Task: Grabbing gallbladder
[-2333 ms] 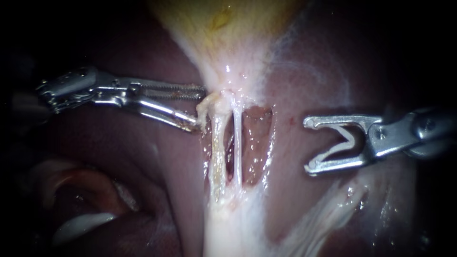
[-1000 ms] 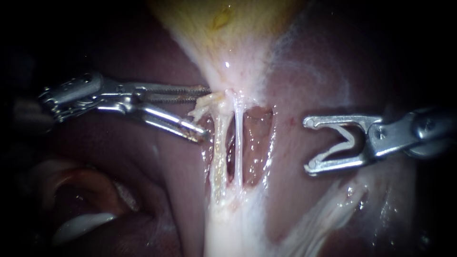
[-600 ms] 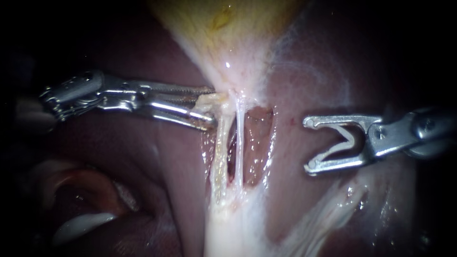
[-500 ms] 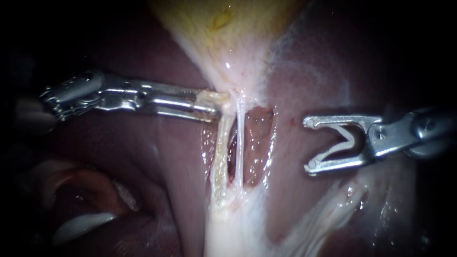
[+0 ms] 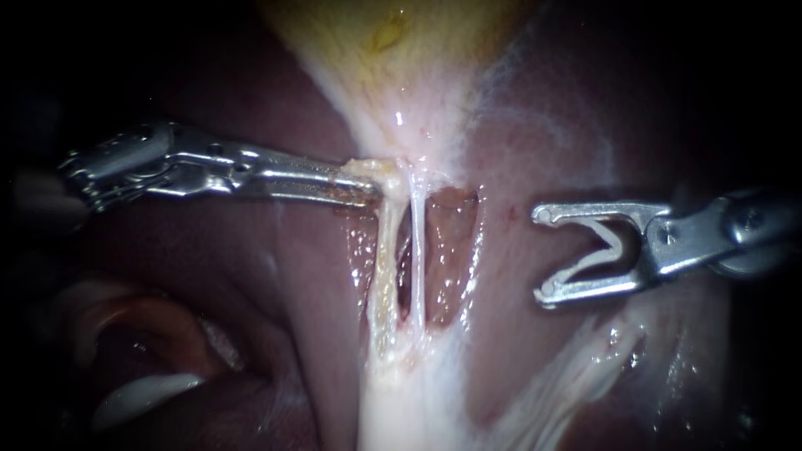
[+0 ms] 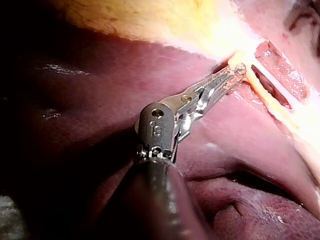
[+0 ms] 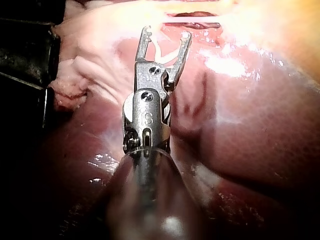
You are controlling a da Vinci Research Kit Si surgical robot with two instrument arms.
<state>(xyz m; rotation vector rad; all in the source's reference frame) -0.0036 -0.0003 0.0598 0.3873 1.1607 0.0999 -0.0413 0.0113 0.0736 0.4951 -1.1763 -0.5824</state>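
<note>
The yellowish gallbladder (image 5: 401, 50) narrows downward into a white neck. My left instrument (image 5: 376, 179) comes in level from the left, and its jaws are shut on a pale flap of tissue at the neck's left edge. The left wrist view shows the same grip, with the jaws of my left instrument (image 6: 239, 74) closed on that tissue below the gallbladder (image 6: 150, 20). Two thin pale tubes (image 5: 415, 259) run down from the neck. My right instrument (image 5: 543, 252) hangs open well to the right of them, gripping no tissue. In its own wrist view my right instrument (image 7: 165, 34) is also spread.
Dark red liver (image 5: 276, 276) lies on both sides of the tubes. A raw opened window (image 5: 451, 250) sits between and beside them. White fatty tissue (image 5: 401, 401) spreads out below. A V-shaped plastic clip (image 5: 614, 242) sits between the right jaws, its ends at the jaw tips.
The left jaws, open beside the neck earlier, have moved right and closed on the pale flap there. The right instrument has stayed where it was.
</note>
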